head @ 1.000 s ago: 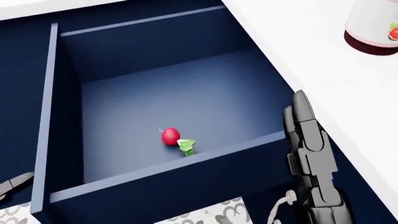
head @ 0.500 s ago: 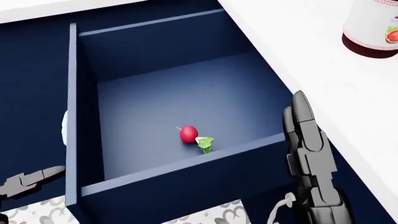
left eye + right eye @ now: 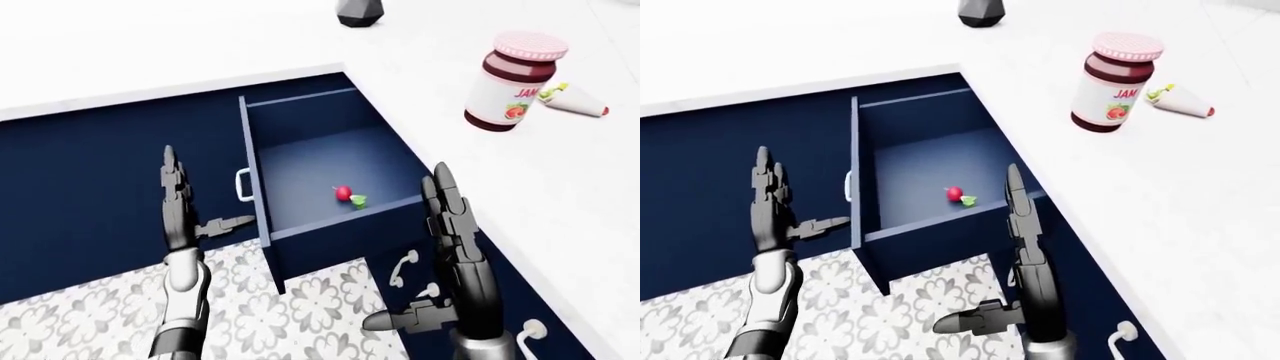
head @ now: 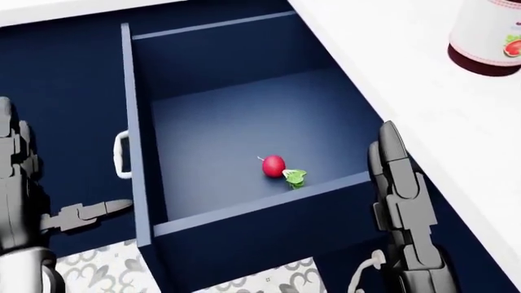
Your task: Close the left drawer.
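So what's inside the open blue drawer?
Inside the drawer lies one small red radish with green leaves, near the lower wall in the head view. The rest of the visible floor looks bare; that wall hides the strip just behind it.

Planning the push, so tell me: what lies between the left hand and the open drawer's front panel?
Nothing but the white handle on the drawer front; left hand stands beside it, left-eye view.

All three views look steeply down from the robot's head. The head view sits closest, filled by the open drawer (image 4: pixel 236 140). The two eye views take in more, adding the tabletop (image 3: pixel 560 172) and floor (image 3: pixel 910 315); all share the drawer.
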You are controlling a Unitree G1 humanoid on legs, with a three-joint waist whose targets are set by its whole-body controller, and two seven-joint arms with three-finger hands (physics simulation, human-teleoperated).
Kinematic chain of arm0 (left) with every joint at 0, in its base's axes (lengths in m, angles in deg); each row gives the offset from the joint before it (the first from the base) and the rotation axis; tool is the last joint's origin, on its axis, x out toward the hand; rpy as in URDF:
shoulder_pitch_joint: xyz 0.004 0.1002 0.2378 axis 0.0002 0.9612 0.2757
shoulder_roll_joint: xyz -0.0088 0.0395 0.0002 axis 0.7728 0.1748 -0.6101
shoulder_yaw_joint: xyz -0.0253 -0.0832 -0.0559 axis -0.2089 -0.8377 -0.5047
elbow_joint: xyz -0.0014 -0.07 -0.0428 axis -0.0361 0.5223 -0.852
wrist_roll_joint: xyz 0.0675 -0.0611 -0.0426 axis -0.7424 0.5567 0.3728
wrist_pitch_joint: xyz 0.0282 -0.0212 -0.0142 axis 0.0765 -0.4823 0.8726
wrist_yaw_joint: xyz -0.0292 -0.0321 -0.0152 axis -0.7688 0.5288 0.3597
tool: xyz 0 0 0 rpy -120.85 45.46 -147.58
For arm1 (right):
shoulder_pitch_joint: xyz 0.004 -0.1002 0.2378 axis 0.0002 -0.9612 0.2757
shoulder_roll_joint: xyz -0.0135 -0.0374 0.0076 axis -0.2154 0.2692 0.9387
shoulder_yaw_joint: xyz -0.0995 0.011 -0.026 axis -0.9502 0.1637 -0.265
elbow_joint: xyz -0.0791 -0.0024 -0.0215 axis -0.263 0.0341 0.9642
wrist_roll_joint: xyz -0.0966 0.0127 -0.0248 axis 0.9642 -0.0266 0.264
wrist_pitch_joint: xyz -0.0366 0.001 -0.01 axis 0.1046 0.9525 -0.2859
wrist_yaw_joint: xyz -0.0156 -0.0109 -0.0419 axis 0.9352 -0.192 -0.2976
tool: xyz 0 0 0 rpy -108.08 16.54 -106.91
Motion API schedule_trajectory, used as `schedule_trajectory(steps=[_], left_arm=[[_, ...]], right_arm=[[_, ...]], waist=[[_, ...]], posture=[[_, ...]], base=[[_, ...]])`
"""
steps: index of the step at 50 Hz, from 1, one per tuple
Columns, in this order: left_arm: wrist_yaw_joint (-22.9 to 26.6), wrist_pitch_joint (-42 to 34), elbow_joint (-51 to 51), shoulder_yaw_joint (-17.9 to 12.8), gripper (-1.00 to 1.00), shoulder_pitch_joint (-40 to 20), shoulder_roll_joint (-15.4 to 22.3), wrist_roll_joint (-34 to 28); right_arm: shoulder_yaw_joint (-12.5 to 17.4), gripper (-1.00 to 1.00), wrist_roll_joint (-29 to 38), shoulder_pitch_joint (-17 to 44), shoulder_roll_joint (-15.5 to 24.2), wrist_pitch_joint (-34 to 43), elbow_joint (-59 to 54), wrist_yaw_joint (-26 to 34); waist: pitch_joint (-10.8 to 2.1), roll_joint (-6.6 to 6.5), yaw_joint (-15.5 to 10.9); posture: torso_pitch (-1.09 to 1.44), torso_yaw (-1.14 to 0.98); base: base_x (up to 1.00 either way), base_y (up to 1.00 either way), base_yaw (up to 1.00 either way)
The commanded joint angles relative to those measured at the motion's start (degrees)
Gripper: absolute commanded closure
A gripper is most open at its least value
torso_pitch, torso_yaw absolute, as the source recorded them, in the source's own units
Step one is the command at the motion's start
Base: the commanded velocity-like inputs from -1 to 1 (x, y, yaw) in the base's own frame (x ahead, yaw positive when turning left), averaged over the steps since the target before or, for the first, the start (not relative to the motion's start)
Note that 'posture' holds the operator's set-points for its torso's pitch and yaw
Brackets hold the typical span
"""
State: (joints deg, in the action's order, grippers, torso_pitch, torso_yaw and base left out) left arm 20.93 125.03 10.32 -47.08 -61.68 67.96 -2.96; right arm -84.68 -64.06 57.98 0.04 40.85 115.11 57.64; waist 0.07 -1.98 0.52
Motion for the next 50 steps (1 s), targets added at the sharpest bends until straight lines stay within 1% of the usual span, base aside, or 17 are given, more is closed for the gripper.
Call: schedule_trajectory(steps=[1, 9, 13, 18, 29, 35, 50], left_arm=[[1.9, 0.6, -1.4, 2.1, -1.0, -1.8, -0.5, -2.3], [1.6, 1.8, 2.0, 4.2, -1.0, -4.8, -2.0, -5.3], [2.0, 1.0, 1.2, 4.6, -1.0, -5.1, -2.5, -5.8], [1.8, 1.5, 2.9, 5.3, -1.0, -6.5, -3.1, -7.2], [1.0, 3.9, 10.0, 7.2, -1.0, -11.2, -4.9, -10.0], [0.6, 5.0, 13.5, 7.8, -1.0, -13.4, -5.5, -11.3], [-0.1, 6.2, 18.9, 9.3, -1.0, -16.5, -7.6, -14.4]], right_arm=[[0.0, -1.0, -0.2, 0.5, -0.1, -1.6, 2.4, -0.2], [0.0, -1.0, -0.3, 0.5, -0.1, -1.5, 2.2, -0.2], [0.0, -1.0, -0.3, 0.5, 0.0, -1.6, 2.2, -0.1], [0.0, -1.0, -0.4, 0.5, -0.1, -1.5, 2.1, 0.0], [-0.1, -1.0, -0.4, 0.5, 0.0, -1.5, 2.1, 0.0], [0.0, -1.0, -0.5, 0.6, -0.1, -1.5, 1.9, 0.0], [0.2, -1.0, -0.6, 0.8, -0.1, -1.7, 1.7, 0.1]], waist=[[-0.73, -0.16, 0.4], [-0.9, 0.09, 0.2], [-1.03, 0.17, 0.2], [-1.12, 0.26, 0.3], [-1.3, 0.35, 0.4], [-1.31, 0.44, 0.5], [-1.34, 0.64, 0.6]], posture=[[0.0, 0.0], [0.0, 0.0], [0.0, 0.0], [0.0, 0.0], [0.0, 0.0], [0.0, 0.0], [0.0, 0.0]], base=[[0.0, 0.0, 0.0], [0.0, 0.0, 0.0], [0.0, 0.0, 0.0], [0.0, 0.0, 0.0], [0.0, 0.0, 0.0], [0.0, 0.0, 0.0], [0.0, 0.0, 0.0]])
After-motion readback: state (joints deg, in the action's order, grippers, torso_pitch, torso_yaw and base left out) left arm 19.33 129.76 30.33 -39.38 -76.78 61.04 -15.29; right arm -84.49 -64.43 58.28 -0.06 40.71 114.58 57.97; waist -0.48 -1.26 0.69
